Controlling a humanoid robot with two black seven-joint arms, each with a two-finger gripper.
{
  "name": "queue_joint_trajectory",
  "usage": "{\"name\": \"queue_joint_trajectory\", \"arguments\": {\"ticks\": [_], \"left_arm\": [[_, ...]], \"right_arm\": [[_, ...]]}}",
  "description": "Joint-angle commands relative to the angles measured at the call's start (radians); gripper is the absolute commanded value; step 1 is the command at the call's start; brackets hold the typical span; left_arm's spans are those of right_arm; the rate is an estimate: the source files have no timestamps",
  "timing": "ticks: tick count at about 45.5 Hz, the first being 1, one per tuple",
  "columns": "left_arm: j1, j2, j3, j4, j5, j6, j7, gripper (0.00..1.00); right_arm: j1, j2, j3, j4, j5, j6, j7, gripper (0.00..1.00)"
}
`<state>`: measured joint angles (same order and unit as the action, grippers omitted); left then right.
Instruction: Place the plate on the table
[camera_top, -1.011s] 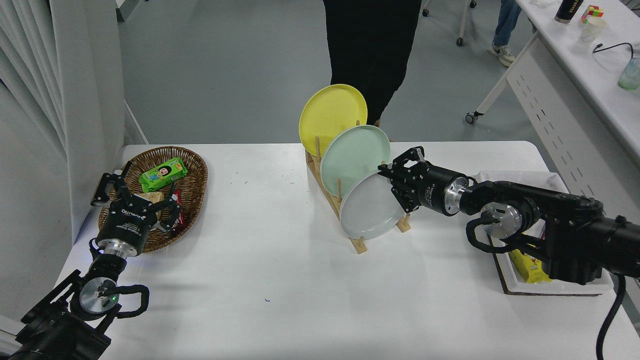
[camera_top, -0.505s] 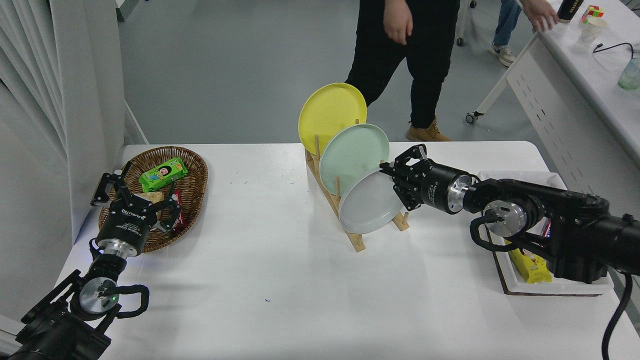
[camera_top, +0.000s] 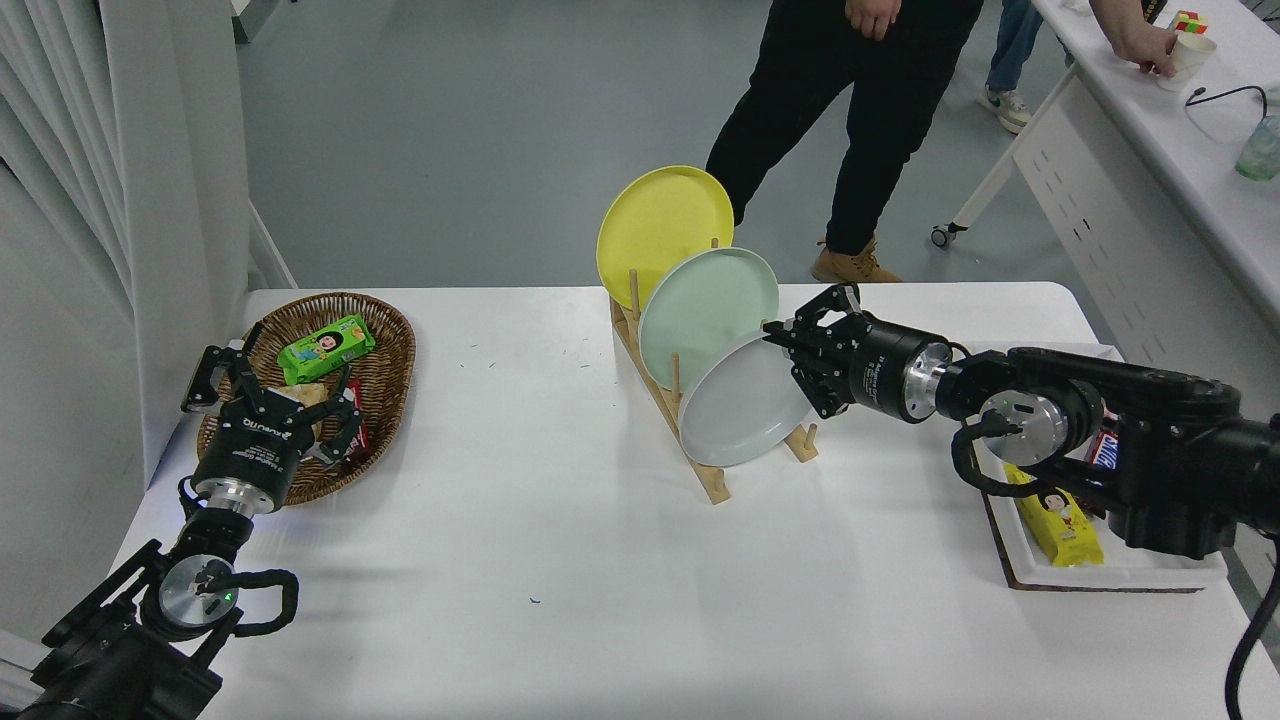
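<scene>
At frame centre, the light grey plate (camera_top: 738, 412) stands on edge in the front slot of the wooden rack (camera_top: 715, 478) on the white table (camera_top: 560, 560). The right claw (camera_top: 797, 362) is clamped on its right rim. The left claw (camera_top: 268, 385), fingers spread, sits at lower left over the wicker basket (camera_top: 385, 340).

Bright, even indoor light from overhead. The white table (camera_top: 560, 560) is sharp and nearly washed out, with soft, faint shadows under the plate rack (camera_top: 715, 480) at centre and the basket (camera_top: 385, 400) at left. Colours are clear. Straight lines bow slightly toward the frame's edges.
</scene>
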<state>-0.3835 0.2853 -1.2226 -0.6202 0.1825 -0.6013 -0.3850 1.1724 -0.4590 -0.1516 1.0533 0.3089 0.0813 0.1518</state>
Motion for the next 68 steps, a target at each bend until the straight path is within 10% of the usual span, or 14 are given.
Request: {"name": "queue_joint_trajectory", "arguments": {"ticks": [1,68], "left_arm": [[0.0,0.0,0.0,0.001,0.0,0.0,0.0,0.98],[0.0,0.0,0.0,0.0,0.0,0.0,0.0,0.98]], "right_arm": [[0.013,-0.01,-0.005,0.016,0.01,0.005,-0.014,0.0],[0.523,0.088,-0.398,0.266,0.717,-0.158,-0.092,0.0]]}}
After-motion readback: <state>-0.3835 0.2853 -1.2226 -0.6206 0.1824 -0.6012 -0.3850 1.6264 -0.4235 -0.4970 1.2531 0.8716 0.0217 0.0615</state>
